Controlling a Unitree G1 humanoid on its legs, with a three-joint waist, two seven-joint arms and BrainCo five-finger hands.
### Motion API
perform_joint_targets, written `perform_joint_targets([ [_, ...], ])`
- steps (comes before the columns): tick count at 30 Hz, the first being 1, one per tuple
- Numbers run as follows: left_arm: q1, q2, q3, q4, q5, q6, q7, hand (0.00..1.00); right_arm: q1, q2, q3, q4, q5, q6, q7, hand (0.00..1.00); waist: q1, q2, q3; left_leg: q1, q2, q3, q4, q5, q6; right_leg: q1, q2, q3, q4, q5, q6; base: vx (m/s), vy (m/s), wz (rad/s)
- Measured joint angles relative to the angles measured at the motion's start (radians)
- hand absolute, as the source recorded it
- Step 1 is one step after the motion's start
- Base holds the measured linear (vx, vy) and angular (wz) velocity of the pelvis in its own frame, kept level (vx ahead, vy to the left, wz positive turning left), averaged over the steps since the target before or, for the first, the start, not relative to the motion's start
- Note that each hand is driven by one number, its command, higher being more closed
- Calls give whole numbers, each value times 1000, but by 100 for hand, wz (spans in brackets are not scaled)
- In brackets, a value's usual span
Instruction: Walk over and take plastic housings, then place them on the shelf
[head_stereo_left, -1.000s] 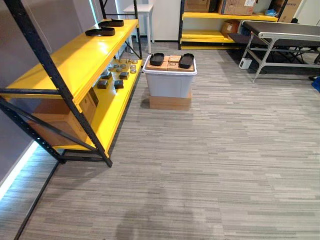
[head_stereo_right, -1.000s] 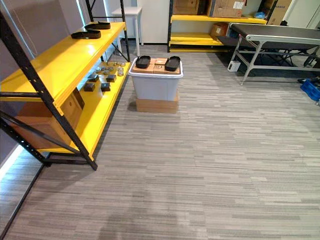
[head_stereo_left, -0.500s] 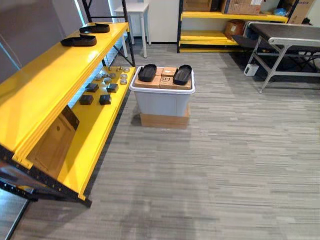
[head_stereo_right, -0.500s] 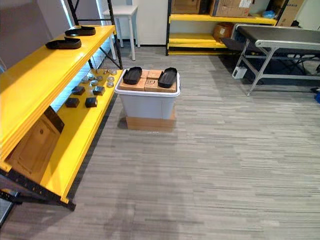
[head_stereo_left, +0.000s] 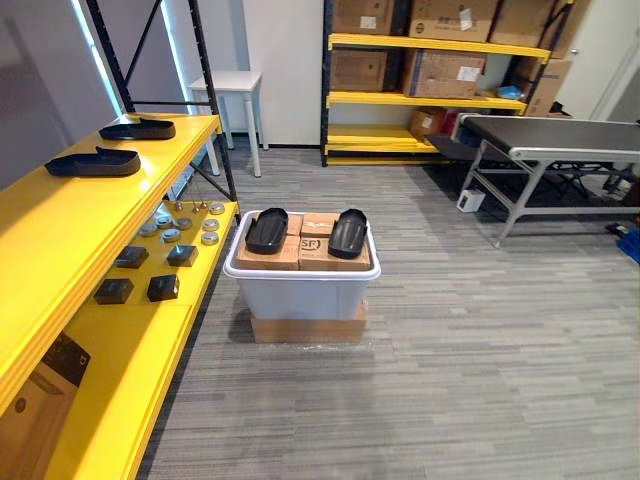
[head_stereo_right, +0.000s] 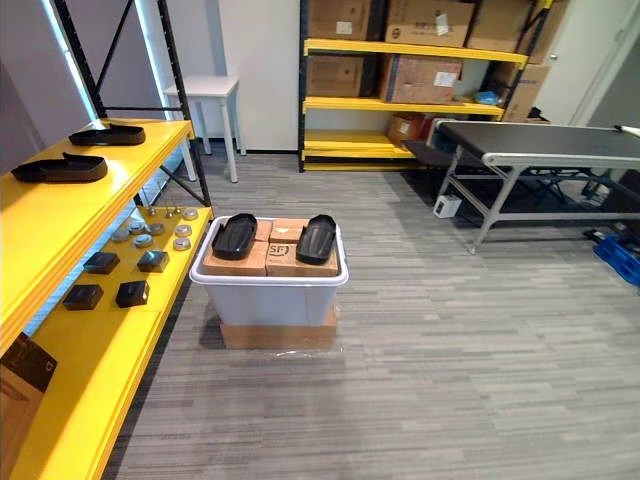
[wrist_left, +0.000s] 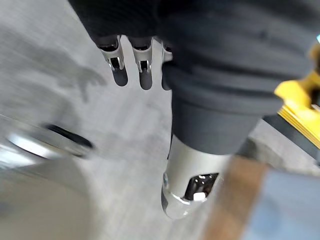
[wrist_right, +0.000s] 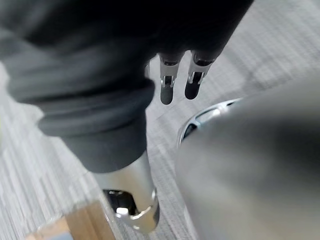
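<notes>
Left housing (head_stereo_left: 266, 230) and right housing (head_stereo_left: 348, 233) lay apart on cardboard boxes (head_stereo_left: 303, 250), inside the rim of a grey bin (head_stereo_left: 300, 293). The bin stood just beside the yellow shelf (head_stereo_left: 150, 345), a narrow strip of floor (head_stereo_left: 500, 360) between their edges. Floor was open in front and to the right. Two shelf housings (head_stereo_left: 95, 163) sat on the top level. Left hand (wrist_left: 142, 62) and right hand (wrist_right: 170, 82) were moving, fingers straight, grasping nothing.

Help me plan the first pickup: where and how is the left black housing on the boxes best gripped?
Probably from above, across the narrow width of the left housing. It lies flat on the boxes, long axis pointing away, both long sides free, clear of the right housing; left hand fingers on one side, thumb opposite.
</notes>
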Motion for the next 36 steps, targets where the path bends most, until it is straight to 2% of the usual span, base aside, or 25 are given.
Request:
perform_joint_targets([
  [1,-20,3,-11,1,0,0,6,0,5,-3,-1,0,-1,0,-1,0,-4,-3,0,17,5,-19,-4,-17,-11,-12,31,17,-188,29,7,417,-151,47],
  [2,-30,1,-14,1,0,-1,12,0,16,-7,-1,0,-1,0,-1,0,-11,-7,-1,38,6,-38,-12,-38,-18,-18,58,61,-361,103,13,573,-255,77],
  [3,-36,-13,-12,2,-1,-1,16,0,32,-12,-4,0,-1,0,-4,0,-36,-1,-9,58,16,-80,-16,-68,-30,2,89,117,-437,257,22,754,-373,88],
  [4,-46,-34,-10,4,-1,-6,16,0,49,-23,-14,7,-1,2,-6,0,-45,24,-7,76,49,-105,2,-104,-47,19,130,138,-424,275,-48,666,-331,65],
  [5,-45,-42,-6,2,-1,-7,15,0,48,-19,-31,6,-1,1,-6,0,-36,35,-5,68,58,-101,39,-113,-62,18,141,138,-398,245,-52,693,-307,22],
  [7,-40,-83,72,3,-1,-7,20,0,68,-7,-64,-3,-1,2,-8,0,-34,41,-1,-35,55,-71,353,-127,-119,69,145,110,-359,168,-81,706,-283,27],
  [8,-33,-108,96,-1,-12,-7,23,0,93,-7,-61,-31,-1,4,-10,0,-29,57,8,-165,94,-20,699,-101,-217,169,170,81,-394,132,-95,690,-256,52],
  [9,-18,-110,96,-1,-17,-7,23,0,98,-6,-62,-34,-1,4,-14,0,-20,61,9,-223,132,22,838,-114,-222,235,190,75,-435,125,-103,544,-166,38],
  [11,-16,-95,97,6,-43,-7,20,0,89,2,-72,-35,1,4,-16,0,2,48,11,-311,184,131,888,-128,-212,340,192,72,-508,125,-103,444,-76,5],
  [12,-15,-94,96,7,-44,-7,17,0,81,-2,-79,-36,1,3,-17,0,8,46,12,-336,193,168,851,-135,-201,361,185,74,-522,124,-103,441,-18,-6],
  [13,-7,-92,97,10,-46,-8,13,0,54,-11,-85,-36,3,4,-19,0,12,40,17,-367,192,211,711,-136,-197,392,161,78,-539,116,-89,403,53,-19],
  [15,22,-96,96,15,-45,-6,12,0,39,-17,-85,-60,3,1,-21,0,11,46,11,-359,173,224,353,-94,-151,424,123,78,-553,82,-42,395,110,-19],
  [16,45,-103,96,27,-45,-6,12,0,38,-25,-85,-67,4,1,-23,0,8,59,1,-351,169,223,188,35,-142,447,115,78,-568,56,-16,414,186,-1],
  [17,56,-96,96,49,-44,-5,12,0,37,-12,-80,-66,7,2,-25,0,8,45,-13,-327,138,225,164,95,-125,466,88,79,-568,40,7,506,233,16],
  [18,56,-69,73,57,-35,-3,12,0,36,3,-72,-66,8,2,-26,0,5,21,-20,-312,103,225,127,87,-115,462,56,77,-551,40,9,497,234,22],
  [19,56,-58,57,59,-33,-3,11,0,34,5,-68,-66,8,2,-27,0,5,14,-21,-305,90,225,112,84,-111,459,43,78,-532,42,12,473,218,25],
  [21,55,-54,47,76,-16,0,12,0,20,4,-63,-76,13,1,-30,0,6,18,-22,-264,82,225,85,73,-95,406,23,85,-379,42,22,335,167,6],
  [22,58,-52,45,80,-16,4,13,0,17,9,-59,-92,13,1,-31,0,6,19,-20,-224,86,230,64,72,-88,358,12,98,-246,43,23,369,175,-5],
  [23,61,-32,14,79,-16,7,16,0,22,26,-39,-142,14,0,-43,0,2,20,-17,-169,90,236,41,64,-75,289,-7,132,-58,31,50,357,153,-2],
  [25,58,-12,-34,63,-17,7,16,0,31,31,20,-216,12,-1,-54,0,3,15,-21,-132,97,246,22,63,-73,237,-16,130,-2,-11,78,296,81,-3],
  [28,35,-1,-62,-6,-35,-2,32,0,38,41,91,-388,-16,-2,-81,0,-9,16,-22,-115,120,254,5,72,-91,160,2,118,-220,-22,72,225,-83,-4],
  [29,28,0,-66,-25,-49,-14,40,0,41,49,95,-445,-43,-5,-105,0,-12,-3,-31,-116,114,254,4,73,-106,159,13,130,-393,55,49,207,-185,27],
  [30,15,-9,-75,-26,-57,-18,45,0,38,41,83,-472,-66,-19,-129,0,-24,7,-30,-111,115,223,-8,71,-124,184,27,126,-431,163,31,263,-210,22],
  [33,16,-61,-110,-47,-58,-31,55,0,0,25,65,-519,-99,-22,-197,0,-17,36,-24,-108,162,220,-47,69,-152,187,79,124,-477,171,23,164,-141,-4],
  [36,9,-70,-153,-71,-78,-42,59,0,-72,20,65,-554,-117,-22,-243,0,-15,35,9,-128,171,196,-57,70,-156,164,94,124,-479,172,21,51,-75,-5],
])
